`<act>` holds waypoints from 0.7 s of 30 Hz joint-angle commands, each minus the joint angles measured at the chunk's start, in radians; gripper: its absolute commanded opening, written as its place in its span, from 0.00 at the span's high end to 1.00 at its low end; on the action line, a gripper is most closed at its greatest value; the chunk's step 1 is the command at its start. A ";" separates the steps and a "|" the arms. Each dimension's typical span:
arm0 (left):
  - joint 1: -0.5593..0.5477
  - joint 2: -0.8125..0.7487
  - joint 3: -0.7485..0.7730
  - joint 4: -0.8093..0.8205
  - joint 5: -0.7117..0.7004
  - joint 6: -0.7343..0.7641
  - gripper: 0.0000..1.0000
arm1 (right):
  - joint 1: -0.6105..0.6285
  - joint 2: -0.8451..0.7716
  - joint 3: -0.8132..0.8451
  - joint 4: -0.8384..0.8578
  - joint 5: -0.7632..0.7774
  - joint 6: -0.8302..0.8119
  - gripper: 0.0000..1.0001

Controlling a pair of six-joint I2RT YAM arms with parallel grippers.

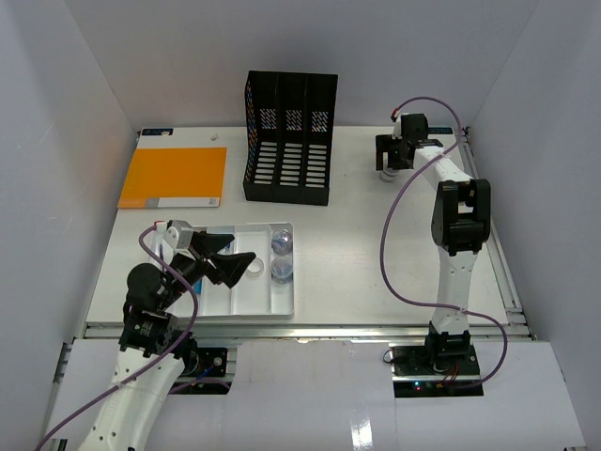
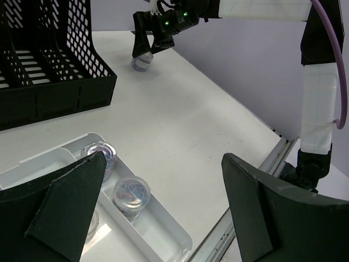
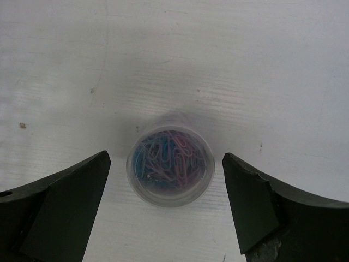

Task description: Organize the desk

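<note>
Jaws, from above: right jaws spread wide at the far right of the table (image 1: 376, 254), low over a small clear tub of paper clips (image 1: 386, 173) and gripping nothing; left jaws wide open and empty, hovering over the white tray (image 1: 282, 312) at the near left.
Rest of the table, from above: two more tubs (image 1: 283, 244) sit in the tray's right-hand compartment; black file rack (image 1: 289, 139) at the back middle; orange folder (image 1: 174, 177) at the back left.
Left wrist view: left jaws gape above the tray's tubs; across the table the right jaws straddle the lone tub.
Right wrist view: tub upright between the fingers (image 3: 65, 202), a gap on each side, neither touching.
Handling, my guess: the table is stiff and not for lifting; the tub looks light, hard and smooth, likely to slip, so pinch its round wall low and square across the middle.
</note>
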 commanded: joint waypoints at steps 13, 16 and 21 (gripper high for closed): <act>0.003 0.053 0.005 0.016 0.030 -0.032 0.02 | 0.007 -0.049 -0.078 0.073 -0.060 0.010 0.62; 0.003 0.103 -0.015 0.095 0.056 -0.115 0.02 | 0.005 -0.116 -0.146 0.075 -0.122 -0.010 0.77; 0.002 0.191 -0.053 0.259 0.103 -0.279 0.02 | 0.005 -0.324 -0.310 0.074 -0.434 -0.074 0.83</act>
